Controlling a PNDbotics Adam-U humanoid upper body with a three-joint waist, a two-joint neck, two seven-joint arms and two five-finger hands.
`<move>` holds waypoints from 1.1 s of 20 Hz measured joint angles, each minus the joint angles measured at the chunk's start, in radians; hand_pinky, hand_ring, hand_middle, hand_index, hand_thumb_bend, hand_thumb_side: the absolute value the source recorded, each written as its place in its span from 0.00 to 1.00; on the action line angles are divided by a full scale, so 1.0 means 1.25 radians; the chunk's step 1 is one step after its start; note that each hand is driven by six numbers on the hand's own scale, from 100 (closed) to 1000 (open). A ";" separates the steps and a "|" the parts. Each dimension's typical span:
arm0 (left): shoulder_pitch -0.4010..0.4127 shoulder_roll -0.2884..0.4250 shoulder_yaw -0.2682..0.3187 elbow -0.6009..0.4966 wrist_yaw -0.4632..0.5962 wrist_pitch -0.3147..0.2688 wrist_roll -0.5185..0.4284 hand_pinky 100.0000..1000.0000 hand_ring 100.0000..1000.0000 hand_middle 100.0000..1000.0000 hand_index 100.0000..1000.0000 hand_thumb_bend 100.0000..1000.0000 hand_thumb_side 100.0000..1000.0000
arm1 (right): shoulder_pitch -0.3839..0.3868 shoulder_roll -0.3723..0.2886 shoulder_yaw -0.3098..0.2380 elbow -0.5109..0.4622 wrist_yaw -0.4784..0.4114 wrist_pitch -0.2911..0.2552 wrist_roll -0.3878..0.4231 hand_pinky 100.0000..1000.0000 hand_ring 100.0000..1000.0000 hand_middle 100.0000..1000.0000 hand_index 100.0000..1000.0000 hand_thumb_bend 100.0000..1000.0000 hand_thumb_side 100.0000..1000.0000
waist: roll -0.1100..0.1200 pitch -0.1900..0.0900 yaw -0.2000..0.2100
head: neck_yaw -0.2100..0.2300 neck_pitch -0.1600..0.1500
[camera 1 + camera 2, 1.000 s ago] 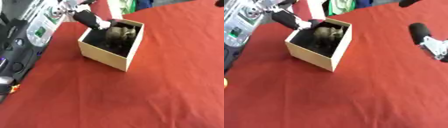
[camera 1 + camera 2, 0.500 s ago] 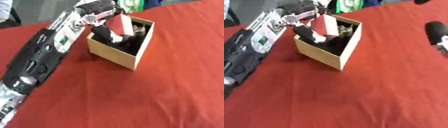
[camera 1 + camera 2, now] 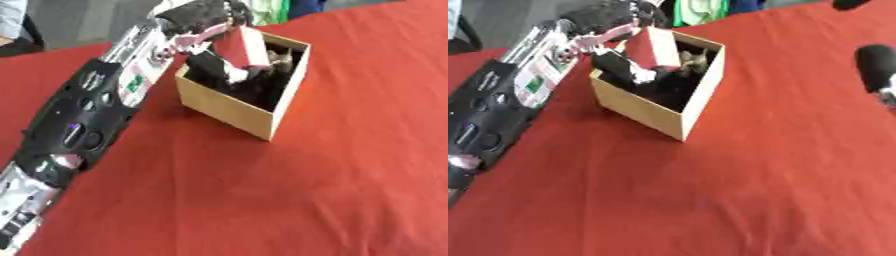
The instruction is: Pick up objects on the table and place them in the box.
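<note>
Left hand reaches down into the box from its far-left side, dark fingers curled round a red block with a pale edge. The block stands tilted above the box's far-left rim, partly inside the opening, lower end hidden among the fingers. A grey-brown animal figure already lies in the box.

The box is open-topped, tan cardboard, set askew on the red tabletop toward the far edge and left of centre. One corner points toward the near edge. The left arm runs from the near-left corner diagonally up to the box, passing just beside the box's left wall.

Right hand shows only in the right eye view, as a dark rounded shape at the right edge, well apart from the box. Cannot tell how its fingers stand.

Open room: the whole near half and right side of the tabletop is bare red cloth. Between box and far edge there is only a narrow strip. Green cloth lies beyond the far edge.
</note>
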 measured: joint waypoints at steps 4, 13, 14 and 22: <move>0.000 0.000 0.004 -0.001 -0.045 0.029 0.030 0.94 1.00 0.85 0.91 0.37 1.00 | 0.000 0.000 0.000 -0.002 -0.003 0.001 0.000 0.87 0.88 0.76 0.77 0.00 0.48 | 0.000 0.000 0.001 | 0.001 0.000; 0.000 0.000 0.010 -0.018 -0.019 0.045 0.043 0.89 0.97 0.80 0.90 0.15 1.00 | 0.001 0.000 0.000 -0.002 -0.005 0.003 -0.003 0.87 0.88 0.76 0.77 0.00 0.48 | -0.003 0.000 0.005 | 0.002 0.004; 0.000 0.000 0.013 -0.022 -0.006 0.046 0.041 0.89 0.97 0.79 0.90 0.13 1.00 | 0.001 0.000 0.000 -0.002 -0.005 0.003 -0.003 0.87 0.88 0.76 0.77 0.00 0.48 | -0.003 0.000 0.006 | 0.002 0.004; 0.028 0.050 0.046 -0.145 0.162 0.070 0.009 0.84 0.91 0.73 0.88 0.00 1.00 | 0.013 -0.001 -0.005 -0.002 -0.005 0.007 -0.008 0.87 0.88 0.76 0.77 0.00 0.48 | -0.007 -0.005 0.025 | -0.003 0.017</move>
